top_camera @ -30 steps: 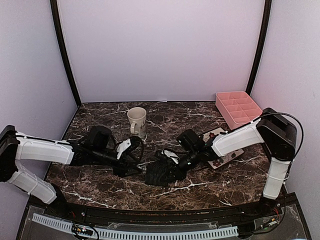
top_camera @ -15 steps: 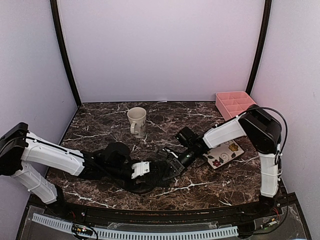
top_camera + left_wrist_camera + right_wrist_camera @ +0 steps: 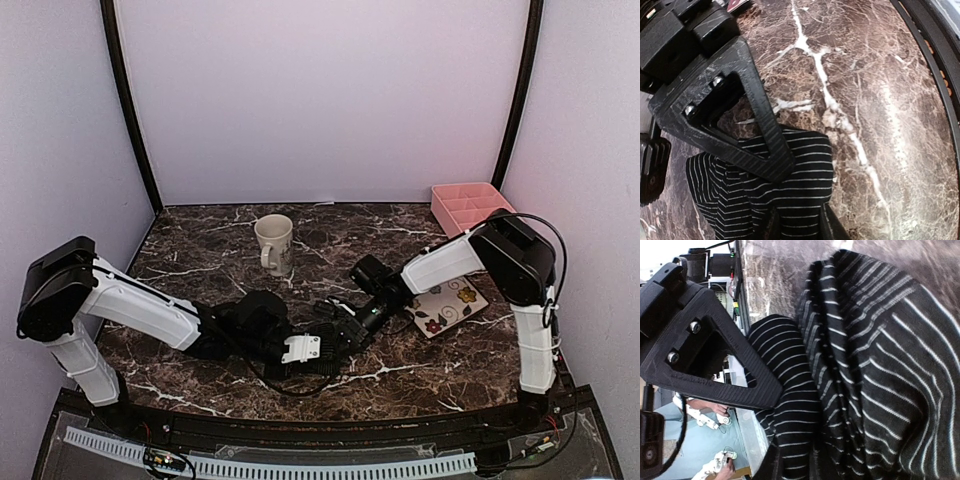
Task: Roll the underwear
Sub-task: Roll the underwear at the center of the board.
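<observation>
Looking down from above, we see both arms reaching to the middle of the marble table [image 3: 190, 262], where the left gripper [image 3: 312, 350] and the right gripper [image 3: 345, 326] meet over the black underwear [image 3: 332, 348], near the front edge and apart from the mug [image 3: 274, 243] and the flowered plate [image 3: 450, 305]. From the left wrist, we find that claw closing but still partly open over the white-striped cloth, which rests on the marble. From the right wrist, we see that claw clamped on the bunched, folded cloth.
</observation>
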